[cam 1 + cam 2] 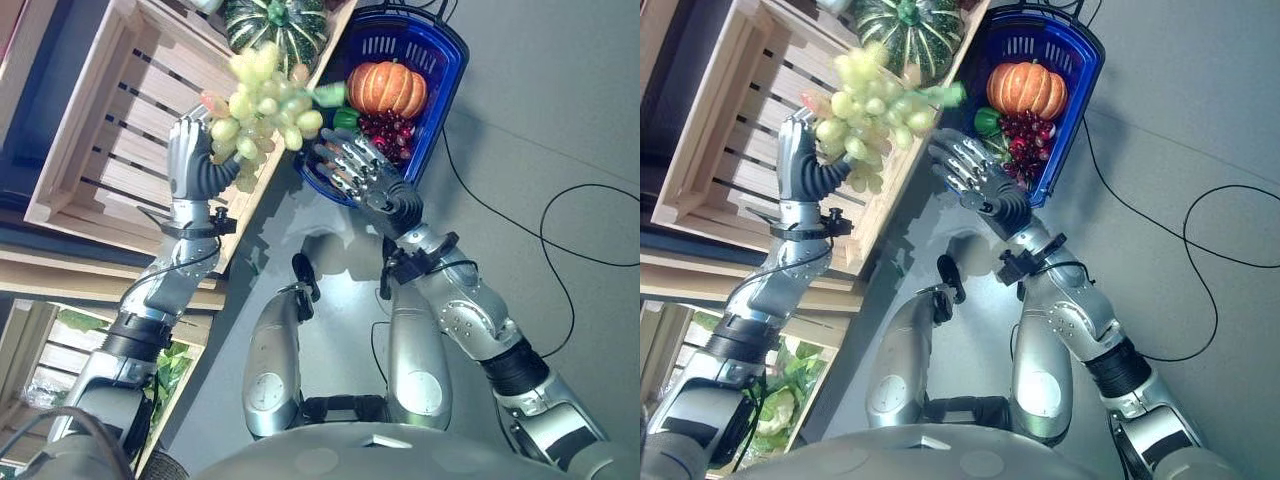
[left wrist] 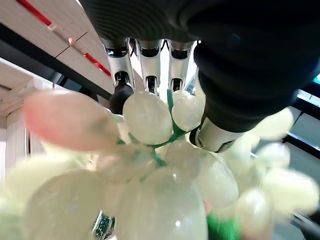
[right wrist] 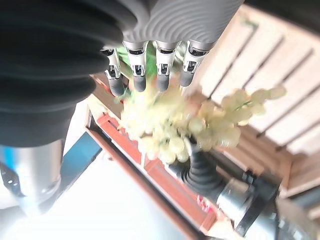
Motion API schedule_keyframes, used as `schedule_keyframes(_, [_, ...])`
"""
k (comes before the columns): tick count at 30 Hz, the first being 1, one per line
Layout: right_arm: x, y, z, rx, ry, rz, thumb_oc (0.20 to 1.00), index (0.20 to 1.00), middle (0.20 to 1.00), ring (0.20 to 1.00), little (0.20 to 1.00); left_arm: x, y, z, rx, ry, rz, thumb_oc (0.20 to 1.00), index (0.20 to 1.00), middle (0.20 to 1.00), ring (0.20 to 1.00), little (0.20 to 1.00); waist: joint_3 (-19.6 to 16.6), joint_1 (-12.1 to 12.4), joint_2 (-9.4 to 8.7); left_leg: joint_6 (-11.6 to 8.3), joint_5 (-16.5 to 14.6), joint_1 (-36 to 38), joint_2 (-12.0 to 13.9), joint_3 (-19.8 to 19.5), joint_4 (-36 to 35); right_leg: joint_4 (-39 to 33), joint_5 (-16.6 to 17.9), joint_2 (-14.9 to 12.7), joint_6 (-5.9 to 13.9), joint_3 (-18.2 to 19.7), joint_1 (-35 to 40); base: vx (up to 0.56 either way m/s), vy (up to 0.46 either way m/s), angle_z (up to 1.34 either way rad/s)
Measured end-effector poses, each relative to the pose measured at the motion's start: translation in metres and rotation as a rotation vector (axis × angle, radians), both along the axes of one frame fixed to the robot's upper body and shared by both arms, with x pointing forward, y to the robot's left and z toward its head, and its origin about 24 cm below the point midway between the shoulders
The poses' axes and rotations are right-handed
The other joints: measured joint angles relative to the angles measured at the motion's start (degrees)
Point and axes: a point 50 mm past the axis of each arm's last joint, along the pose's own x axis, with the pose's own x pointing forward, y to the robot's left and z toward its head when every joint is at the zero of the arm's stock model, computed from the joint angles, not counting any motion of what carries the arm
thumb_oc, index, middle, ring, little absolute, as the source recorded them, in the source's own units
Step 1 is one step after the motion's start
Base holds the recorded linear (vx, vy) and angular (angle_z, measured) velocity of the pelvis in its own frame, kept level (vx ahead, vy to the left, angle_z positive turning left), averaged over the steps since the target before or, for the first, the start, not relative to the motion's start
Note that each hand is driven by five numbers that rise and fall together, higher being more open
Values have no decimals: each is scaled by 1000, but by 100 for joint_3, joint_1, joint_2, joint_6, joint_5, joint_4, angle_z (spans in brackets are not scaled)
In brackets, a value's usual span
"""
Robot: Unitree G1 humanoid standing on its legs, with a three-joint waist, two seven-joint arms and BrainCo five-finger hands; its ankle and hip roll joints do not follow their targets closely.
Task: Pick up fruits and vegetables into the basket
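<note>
One bunch of green grapes (image 1: pixel 258 95) is hanging in the air, the left hand (image 1: pixel 192 155) curling its fingers round the stem over the wooden crate (image 1: pixel 95 150). The right hand (image 1: pixel 352 165) is hovering with straight, empty fingers at the rim of the blue basket (image 1: pixel 448 70). A pumpkin (image 1: pixel 387 88), red grapes (image 1: pixel 385 130) and something green are lying inside already; a striped squash (image 1: pixel 275 25) is waiting in the crate, so the job looks partway done.
</note>
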Motion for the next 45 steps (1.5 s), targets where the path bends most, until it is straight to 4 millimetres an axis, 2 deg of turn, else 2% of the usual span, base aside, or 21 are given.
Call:
schedule_keyframes(7, [8,12,-8,54,125,-51,1000,1000,1000,1000,1000,6,-20,-2,72,-22,28,200,200,200,200,200,1,87,-4,-21,32,2,0,-121,-15,-65,2,-3,-4,-127,116,-9,-48,9])
schedule_keyframes(13, [20,2,-29,69,266,-134,1000,1000,1000,1000,1000,8,-35,-1,214,-92,70,200,200,200,200,200,0,119,-15,-25,33,24,4,-240,-2,-183,22,1,-28,-262,278,-5,-42,9])
schedule_keyframes(18, [25,-6,-48,70,362,-166,1000,1000,1000,1000,1000,9,-48,-1,325,-143,84,200,200,200,200,200,11,110,-107,-23,22,53,4,-267,-4,-232,23,4,-24,-296,351,2,-4,3])
schedule_keyframes(24, [24,-19,-58,73,364,-214,1000,1000,1000,1000,1000,10,-48,-1,350,-148,110,200,200,200,200,200,14,21,-211,2,-7,66,8,-263,8,-329,49,13,30,-304,418,0,0,0])
schedule_keyframes(26, [24,-24,-55,45,286,-246,1000,1000,1000,1000,1000,11,-47,-1,349,-144,126,200,200,200,200,200,15,9,-232,9,-25,126,9,-260,-1,-378,60,16,34,-308,498,0,0,0])
schedule_keyframes(28, [24,-31,-42,9,146,-299,1000,1000,1000,1000,1000,12,-46,0,347,-146,145,200,200,200,200,200,11,-5,-259,19,-37,137,7,-256,2,-404,55,12,68,-311,523,0,0,0])
schedule_keyframes(33, [13,-59,18,-120,-326,-633,1000,1000,1000,1000,1000,12,-38,-1,338,-136,189,200,200,200,200,200,14,-29,-290,37,-77,128,5,-229,16,-452,69,15,88,-283,522,-1,26,-2])
schedule_keyframes(35, [9,-66,34,-180,-463,-765,1000,1000,1000,1000,1000,11,-33,-1,325,-136,212,200,200,200,200,200,18,-57,-298,42,-93,131,5,-201,7,-482,92,23,79,-260,520,-8,46,-7])
schedule_keyframes(37, [7,-69,40,-277,-566,-852,1000,1000,1000,1000,1000,11,-31,1,318,-142,229,200,200,200,200,200,18,-75,-298,52,-117,144,3,-160,1,-502,109,19,81,-236,520,-20,21,-9])
schedule_keyframes(39, [10,-64,41,-444,-659,-898,1000,1000,1000,1000,1000,11,-28,3,313,-148,238,200,200,200,200,200,20,-112,-303,59,-127,141,-2,-149,-5,-507,139,15,90,-234,519,-36,-9,-3])
schedule_keyframes(42, [17,-51,42,-686,-783,-879,1000,1000,1000,1000,1000,11,-28,9,309,-168,230,200,200,200,200,200,22,-77,-305,57,-126,138,-3,-158,-24,-512,139,14,90,-244,519,-39,-55,1])
schedule_keyframes(45, [25,-43,43,-820,-853,-840,1000,1000,1000,1000,1000,9,-31,17,329,-199,184,200,200,200,200,200,22,24,-305,54,-122,126,0,-194,-28,-508,136,10,87,-262,518,-21,-90,3])
